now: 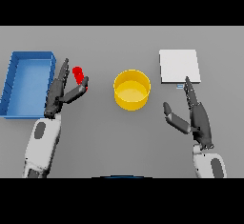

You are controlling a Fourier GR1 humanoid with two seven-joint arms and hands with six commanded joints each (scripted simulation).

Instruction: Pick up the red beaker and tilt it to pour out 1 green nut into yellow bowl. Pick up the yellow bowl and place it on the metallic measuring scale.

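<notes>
red beaker (79, 75) between left hand (59, 94) fingers, thumb | yellow bowl (132, 90) apart

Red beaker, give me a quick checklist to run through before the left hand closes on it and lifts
1. Left hand at the red beaker: ok, thumb and fingers flank it.
2. Grasp closed: not ok, fingers look straight.
3. Beaker upright: cannot tell.
4. Green nut inside the beaker: cannot tell.
5. Yellow bowl ready to receive: ok, upright on the table to the beaker's right, nothing visible in it.
6. Measuring scale free, right hand clear of the bowl: ok.
</notes>
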